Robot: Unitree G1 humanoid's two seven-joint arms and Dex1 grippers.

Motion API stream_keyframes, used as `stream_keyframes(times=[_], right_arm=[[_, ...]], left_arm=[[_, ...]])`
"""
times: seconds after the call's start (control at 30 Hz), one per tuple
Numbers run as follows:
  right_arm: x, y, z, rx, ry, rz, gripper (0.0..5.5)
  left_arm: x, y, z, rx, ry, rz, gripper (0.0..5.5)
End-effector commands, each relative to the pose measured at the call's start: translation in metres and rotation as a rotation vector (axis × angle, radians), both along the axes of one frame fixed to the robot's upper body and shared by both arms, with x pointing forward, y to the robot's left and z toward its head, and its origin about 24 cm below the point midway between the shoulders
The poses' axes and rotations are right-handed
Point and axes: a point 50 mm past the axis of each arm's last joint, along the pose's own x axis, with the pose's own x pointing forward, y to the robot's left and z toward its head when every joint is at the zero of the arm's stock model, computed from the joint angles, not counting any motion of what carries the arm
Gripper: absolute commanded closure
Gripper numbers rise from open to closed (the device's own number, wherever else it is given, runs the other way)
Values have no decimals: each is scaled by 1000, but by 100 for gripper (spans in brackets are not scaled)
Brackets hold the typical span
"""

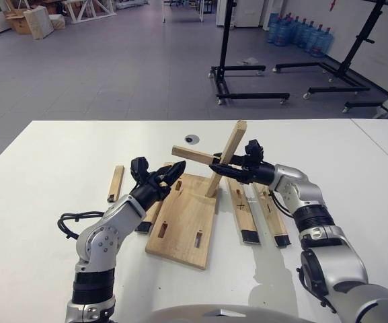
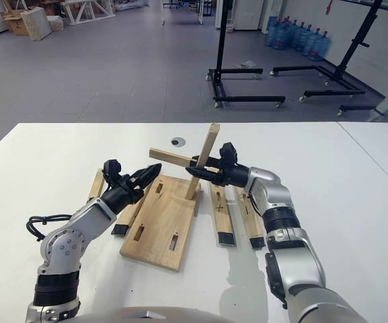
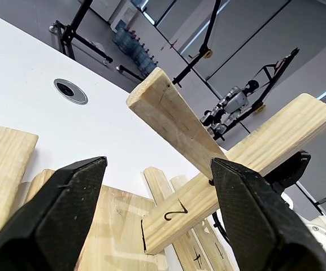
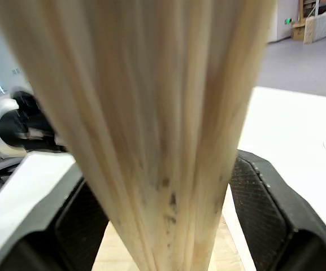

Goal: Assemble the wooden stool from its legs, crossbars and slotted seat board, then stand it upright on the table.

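Fitting leg [image 1: 235, 134] to seat [image 1: 180, 232]
Clamping leg in right claw [image 1: 220, 167], foot on seat's edge; holding left claw [image 1: 172, 173] apart by crossbar [image 1: 190, 155], likely to brace.

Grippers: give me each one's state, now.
Left gripper: open, holding nothing.
Right gripper: shut on the pale wooden crossed leg-and-crossbar piece.

Head pair overlooking table [image 1: 46, 155], wrist cameras close, seemingly facing each other

- The left arm is bent at the elbow, and the left gripper [image 1: 174, 175] is held with its fingers spread apart.
- The right arm is extended inward, with the right gripper [image 1: 223, 171] clamped on a tilted wooden leg [image 1: 233, 144].
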Motion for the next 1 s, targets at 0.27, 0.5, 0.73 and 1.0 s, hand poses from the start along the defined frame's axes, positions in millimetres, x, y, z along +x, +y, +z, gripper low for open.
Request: stream_keyframes(times=[0.27, 0.5, 0.73, 1.0], right_arm=[[-22, -47, 13, -88, 32, 117, 230], [-23, -89, 2, -163, 46, -91, 230], [-59, -127, 36, -313, -8, -578, 230], [-102, -56, 26, -651, 176, -836, 230]], left_arm=[[1, 6, 2, 25, -6, 8, 216], [2, 6, 3, 33, -8, -1, 216], [3, 37, 18, 68, -71, 53, 216], [-16, 135, 100, 86, -348, 297, 216]])
